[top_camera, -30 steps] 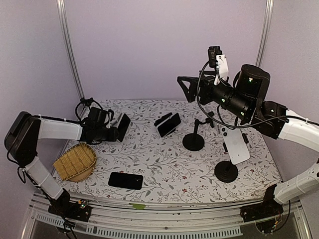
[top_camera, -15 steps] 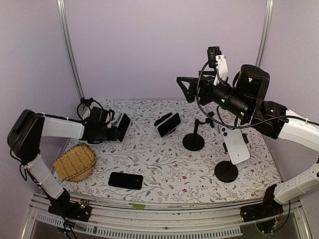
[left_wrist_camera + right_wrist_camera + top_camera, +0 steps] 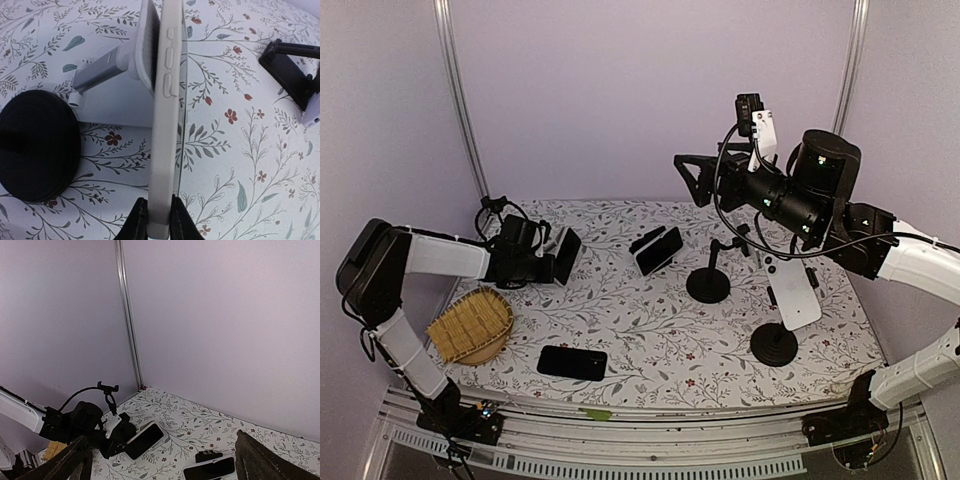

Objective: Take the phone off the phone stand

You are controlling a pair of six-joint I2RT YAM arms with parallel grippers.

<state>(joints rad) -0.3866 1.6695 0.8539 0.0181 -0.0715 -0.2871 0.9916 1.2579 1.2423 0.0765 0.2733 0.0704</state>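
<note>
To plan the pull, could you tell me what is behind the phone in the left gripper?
The stand's cradle sits against its back, on a silver arm by a round black base. The phone itself hides how the cradle grips.

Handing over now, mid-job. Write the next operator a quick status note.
Left gripper: shut on one edge of the phone.
Right gripper: open, raised in the air, holding nothing.
Phone: at the table's left, its back against the clamp of the phone stand.
Done: grasp made.
Left: pull the phone free of the clamp.
</note>
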